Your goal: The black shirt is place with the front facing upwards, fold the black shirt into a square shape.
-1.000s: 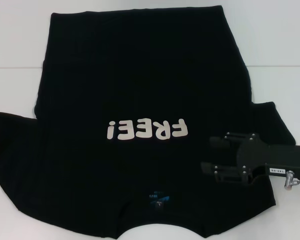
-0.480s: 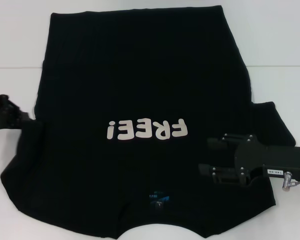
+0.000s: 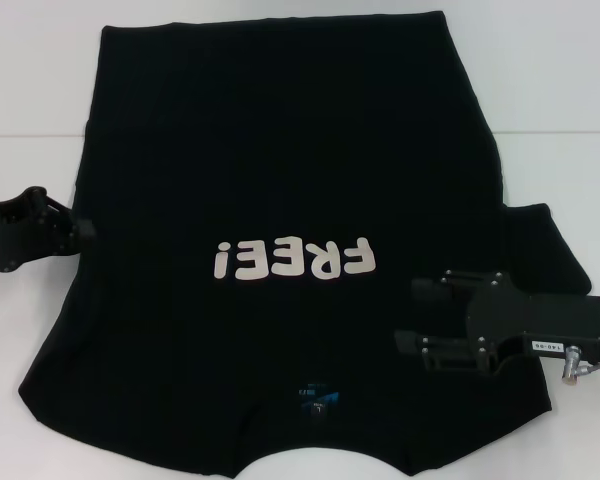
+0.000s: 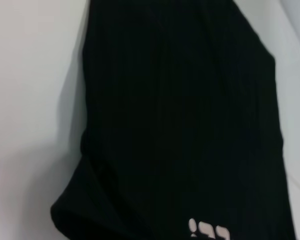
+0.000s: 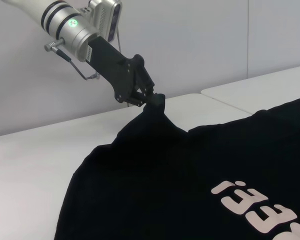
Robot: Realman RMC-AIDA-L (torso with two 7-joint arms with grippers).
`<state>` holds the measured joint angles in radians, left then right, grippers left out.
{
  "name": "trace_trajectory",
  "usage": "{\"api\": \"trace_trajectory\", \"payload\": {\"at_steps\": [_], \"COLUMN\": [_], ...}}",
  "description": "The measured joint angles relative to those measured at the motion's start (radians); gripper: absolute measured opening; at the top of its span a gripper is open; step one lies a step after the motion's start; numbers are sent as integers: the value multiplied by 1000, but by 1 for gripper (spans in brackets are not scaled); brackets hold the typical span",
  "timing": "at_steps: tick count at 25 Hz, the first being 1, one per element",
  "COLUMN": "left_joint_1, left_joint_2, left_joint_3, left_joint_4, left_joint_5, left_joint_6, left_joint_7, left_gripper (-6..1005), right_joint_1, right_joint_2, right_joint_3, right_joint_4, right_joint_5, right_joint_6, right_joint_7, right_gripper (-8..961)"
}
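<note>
The black shirt (image 3: 280, 130) lies front up on the white table, its pale "FREE!" lettering (image 3: 292, 260) upside down to me and its blue neck label (image 3: 315, 393) near the front edge. My left gripper (image 3: 82, 229) is at the shirt's left side. In the right wrist view it (image 5: 149, 97) is shut on a pinched peak of the left sleeve, held above the table. My right gripper (image 3: 412, 312) is open over the shirt's right shoulder, beside the spread right sleeve (image 3: 545, 245). The shirt (image 4: 190, 125) fills the middle of the left wrist view.
The white table (image 3: 30, 100) shows around the shirt on the left, right and far sides, with a seam (image 3: 30, 136) running across it. A pale wall (image 5: 190, 40) stands behind the table on the left side.
My left gripper has come in from the left, taken the left sleeve and drawn it up and inward, so the sleeve no longer lies spread. My right gripper has shifted slightly left and nearer.
</note>
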<state>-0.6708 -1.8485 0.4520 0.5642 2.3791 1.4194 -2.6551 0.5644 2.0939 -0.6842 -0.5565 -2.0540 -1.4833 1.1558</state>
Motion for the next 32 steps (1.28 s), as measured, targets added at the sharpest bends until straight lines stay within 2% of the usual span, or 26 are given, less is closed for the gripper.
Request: {"api": "trace_trajectory", "payload": {"at_steps": [5,13,17,20,24,29,32], "left_joint_1": [20,53,70,77,98,146,185], "left_joint_2": [-6,-63,-94,-102,-87,-43,-34], "left_joint_3": [-1,-6,-13,-18,-24,-104,-138], "left_joint_4": [-29,-52,-61,-75,-72,-54,-40], "left_joint_5": [-59,-136,-216,-243,-253,-256,-249], "left_joint_6": [-14,-78,-84,-85,-62,13,25], "left_joint_7": [28,103,185,223,233,229,218], "left_gripper": [53,149,290,410,608,779,829], "right_joint_1": [0,0,0,0,0,0,0], "right_joint_2": [0,0,0,0,0,0,0], "right_joint_3": [0,0,0,0,0,0,0], "right_joint_4": [0,0,0,0,0,0,0], "right_joint_5": [0,0,0,-1,-1,0,0], "right_joint_6": [0,4,6,7,8,9,9], "right_joint_7": [0,0,2,4,5,6,7], "right_gripper": [766,766,766,766,766,766,766]}}
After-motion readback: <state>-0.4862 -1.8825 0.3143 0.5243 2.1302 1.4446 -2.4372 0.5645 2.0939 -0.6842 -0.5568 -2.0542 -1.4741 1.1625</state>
